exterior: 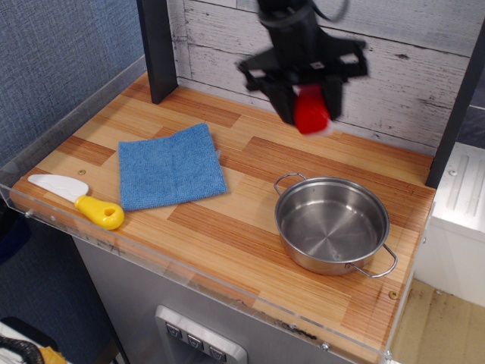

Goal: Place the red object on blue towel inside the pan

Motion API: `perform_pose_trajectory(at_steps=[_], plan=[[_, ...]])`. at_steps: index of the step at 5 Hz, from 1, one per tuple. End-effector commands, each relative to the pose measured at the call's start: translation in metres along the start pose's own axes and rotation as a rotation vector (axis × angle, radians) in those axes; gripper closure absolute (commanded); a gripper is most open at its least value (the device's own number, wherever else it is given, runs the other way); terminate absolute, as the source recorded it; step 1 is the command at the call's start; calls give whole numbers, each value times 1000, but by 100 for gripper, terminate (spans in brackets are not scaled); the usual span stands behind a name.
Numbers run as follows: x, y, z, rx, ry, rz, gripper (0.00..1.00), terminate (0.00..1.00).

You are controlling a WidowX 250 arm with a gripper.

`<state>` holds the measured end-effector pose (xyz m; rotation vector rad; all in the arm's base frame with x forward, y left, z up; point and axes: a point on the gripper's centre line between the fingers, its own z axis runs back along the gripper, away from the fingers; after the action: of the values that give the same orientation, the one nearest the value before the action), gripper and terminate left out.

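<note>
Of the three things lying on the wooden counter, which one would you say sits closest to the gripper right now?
The pan: it sits just below and right of the gripper, which holds the red object in the air. The blue towel and toy knife lie far left.

Wooden-plank counter (pixel 242 220) carries three items: blue towel (pixel 171 167) lying flat at left; toy knife (pixel 77 199) near the front-left edge, just beside the towel; pan (pixel 332 224) at right, well apart from both.

Arm all black, matte, motion-blurred. Gripper (pixel 309 106): wide black crossbar, two blocky black fingers (pixel 282 102) below. Thicker dark wrist housing above; thin black cable loops near top edge. Markings, screws indiscernible.
</note>
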<state>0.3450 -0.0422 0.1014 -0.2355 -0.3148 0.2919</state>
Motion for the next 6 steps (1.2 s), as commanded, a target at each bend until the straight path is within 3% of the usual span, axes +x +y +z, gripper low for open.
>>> perform_pose_trajectory(at_steps=[1,3,6], plan=[[-30,-26,-4,-6,40,-132,100,0],[-58,-18,-14,33,113,-190,100,0],[-71,-12,-45,82,213,-223,100,0]])
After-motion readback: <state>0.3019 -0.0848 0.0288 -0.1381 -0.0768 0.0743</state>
